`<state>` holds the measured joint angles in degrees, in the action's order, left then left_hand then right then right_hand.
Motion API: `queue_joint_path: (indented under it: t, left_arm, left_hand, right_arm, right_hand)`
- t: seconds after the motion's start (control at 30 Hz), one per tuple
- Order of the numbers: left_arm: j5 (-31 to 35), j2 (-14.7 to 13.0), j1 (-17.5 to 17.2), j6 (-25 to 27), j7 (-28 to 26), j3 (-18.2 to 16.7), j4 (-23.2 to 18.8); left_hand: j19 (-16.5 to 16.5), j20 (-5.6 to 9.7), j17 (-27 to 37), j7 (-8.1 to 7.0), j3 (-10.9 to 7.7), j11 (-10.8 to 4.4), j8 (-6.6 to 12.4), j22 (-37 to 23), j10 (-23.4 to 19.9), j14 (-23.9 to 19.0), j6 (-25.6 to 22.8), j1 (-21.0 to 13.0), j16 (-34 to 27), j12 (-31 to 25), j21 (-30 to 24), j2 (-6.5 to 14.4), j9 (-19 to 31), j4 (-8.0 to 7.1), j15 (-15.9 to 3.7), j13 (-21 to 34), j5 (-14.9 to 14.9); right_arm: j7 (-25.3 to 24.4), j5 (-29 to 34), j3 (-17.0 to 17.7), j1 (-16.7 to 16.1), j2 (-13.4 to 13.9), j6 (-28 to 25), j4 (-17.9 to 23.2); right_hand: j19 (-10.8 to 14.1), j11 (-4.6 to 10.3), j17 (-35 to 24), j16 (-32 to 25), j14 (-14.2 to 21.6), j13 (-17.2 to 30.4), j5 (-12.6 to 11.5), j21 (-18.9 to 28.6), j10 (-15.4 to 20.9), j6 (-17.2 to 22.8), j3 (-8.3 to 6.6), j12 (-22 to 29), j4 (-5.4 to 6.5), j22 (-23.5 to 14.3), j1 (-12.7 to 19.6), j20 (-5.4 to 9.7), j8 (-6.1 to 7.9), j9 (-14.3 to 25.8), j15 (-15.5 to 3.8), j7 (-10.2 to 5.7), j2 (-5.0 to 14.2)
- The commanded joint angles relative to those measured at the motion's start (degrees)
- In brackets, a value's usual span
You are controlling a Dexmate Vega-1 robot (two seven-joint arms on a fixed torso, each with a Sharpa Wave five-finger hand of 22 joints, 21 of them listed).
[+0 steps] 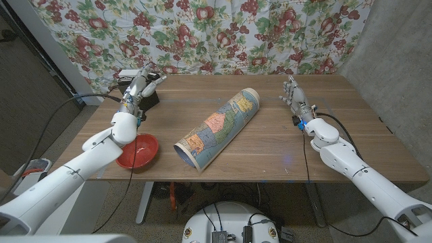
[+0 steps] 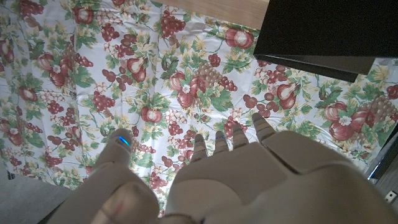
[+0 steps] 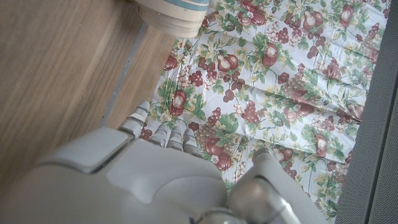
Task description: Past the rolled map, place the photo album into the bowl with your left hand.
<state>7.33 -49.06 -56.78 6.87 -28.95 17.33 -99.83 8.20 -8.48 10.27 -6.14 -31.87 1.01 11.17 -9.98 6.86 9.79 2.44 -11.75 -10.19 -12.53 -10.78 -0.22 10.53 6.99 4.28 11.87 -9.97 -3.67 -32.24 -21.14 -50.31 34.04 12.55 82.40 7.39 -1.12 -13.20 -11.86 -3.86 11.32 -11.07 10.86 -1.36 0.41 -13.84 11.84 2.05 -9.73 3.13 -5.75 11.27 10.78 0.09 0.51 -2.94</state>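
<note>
A: While the map (image 1: 218,129) is lying across the middle of the table (image 1: 270,152), which step is running?

B: The reach, I'm judging. The left hand (image 1: 140,88) is hovering at the far left corner, over the dark album (image 1: 135,94), fingers apart and holding nothing that I can make out.

A: And the album itself?

B: It's sitting on the far left corner, beyond the bowl (image 1: 138,150). In the left wrist view it is showing as a black slab (image 2: 323,34) off beyond the fingertips (image 2: 261,124). It's too hidden by the hand to tell which way its long side is running.

A: The map's axis?

B: Running diagonally, near-left end to far-right end, open mouth facing near-left.

A: Next move?

B: Closing on the album, lifting, then carrying it nearward to the red bowl at the near left edge, staying left of the map.

A: Right hand (image 1: 295,98)?

B: Waiting on the far right, fingers straight and close together, empty.
</note>
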Motion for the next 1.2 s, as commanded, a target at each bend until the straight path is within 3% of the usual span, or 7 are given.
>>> queue_joint_path:
  t: [0.03,0.53,0.93,1.2]
  left_arm:
    - [4.41,-1.74,-0.21,5.0,-1.32,0.76,-1.78]
    - [8.25,-4.21,-0.72,10.4,-2.15,0.25,-3.59]
    - [8.35,-4.39,-0.77,12.35,-1.51,0.46,-3.89]
    - [9.77,-4.48,0.2,17.36,-0.71,1.54,-4.76]
  left_hand:
    - [0.6,0.1,0.16,-0.38,-0.05,0.12,-0.2,-0.18,0.44,5.76,0.31,-0.69,-0.04,-0.12,0.21,0.19,0.19,0.43,0.34,0.1,0.04]
    - [0.96,-0.05,0.17,-0.49,-0.18,0.02,-0.27,-0.18,0.59,5.98,0.76,-1.36,-0.16,-0.14,0.16,0.3,0.19,0.89,0.43,0.13,-0.01]
    - [0.85,-0.02,0.17,-0.5,-0.18,-0.09,-0.39,-0.18,1.04,6.07,1.4,-1.86,-0.25,-0.04,0.0,0.16,0.19,1.27,0.19,0.15,0.0]
    - [0.63,-0.02,0.16,-0.45,-0.1,0.15,-0.46,-0.18,1.2,6.06,1.77,-2.04,-0.32,-0.02,-0.13,0.03,0.19,1.41,0.21,0.15,0.03]
  right_arm:
    - [-0.07,0.5,-0.31,0.47,-0.37,0.38,-0.52]
    - [0.11,1.97,-1.01,0.96,-0.62,1.53,-1.58]
    - [-0.76,2.27,-0.83,0.87,-1.16,2.33,-1.77]
    - [-1.15,2.13,-0.58,0.44,-1.28,2.58,-1.68]
  right_hand:
    - [-0.17,-0.05,-0.09,-0.22,-0.27,0.16,-0.09,0.0,0.03,0.29,0.41,-0.08,0.16,-0.21,-0.46,-0.15,0.11,0.11,-0.18,0.14,-0.26]
    - [-0.25,-0.03,-0.1,-0.25,-0.37,0.17,-0.17,0.0,0.05,0.39,1.0,-0.1,0.21,-0.2,-0.92,-0.09,0.13,0.12,-0.28,0.01,-0.95]
    - [-0.23,-0.02,-0.09,-0.36,-0.19,0.18,-0.28,0.04,0.39,0.72,1.24,0.01,0.27,-0.2,-1.07,-0.15,0.24,0.12,-0.35,-0.05,-1.1]
    - [-0.15,0.16,-0.13,-0.53,0.08,0.18,-0.35,0.09,0.84,1.29,1.43,0.15,0.51,-0.2,-1.43,-0.23,0.42,0.12,-0.32,-0.25,-1.01]
